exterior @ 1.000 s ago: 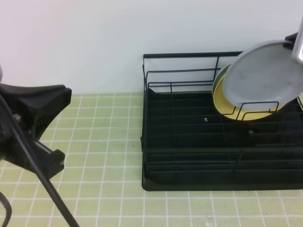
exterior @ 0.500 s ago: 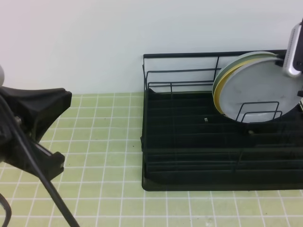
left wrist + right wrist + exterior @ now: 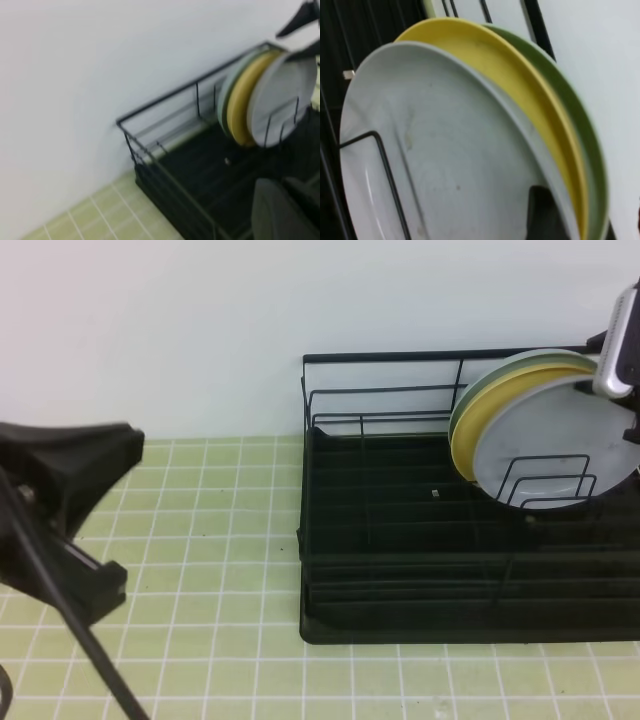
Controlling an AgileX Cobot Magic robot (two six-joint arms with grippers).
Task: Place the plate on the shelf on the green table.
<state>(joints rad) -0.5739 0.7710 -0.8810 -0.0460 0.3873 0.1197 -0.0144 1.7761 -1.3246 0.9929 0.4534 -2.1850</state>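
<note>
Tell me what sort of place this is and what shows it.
Probably a mock kitchen counter set up for a robot. A black wire dish rack stands on a green-tiled surface against a plain white wall, and three plates stand on edge in it: grey-blue, yellow, pale green.

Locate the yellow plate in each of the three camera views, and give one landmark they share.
Exterior high: yellow plate at upper right, in the shelf, sandwiched between two other plates.
Left wrist: upper right, same sandwich.
Right wrist: arcs from top centre to lower right, behind the grey-blue plate.
Shared landmark: the upright wire divider crossing the grey-blue plate's face.
</note>
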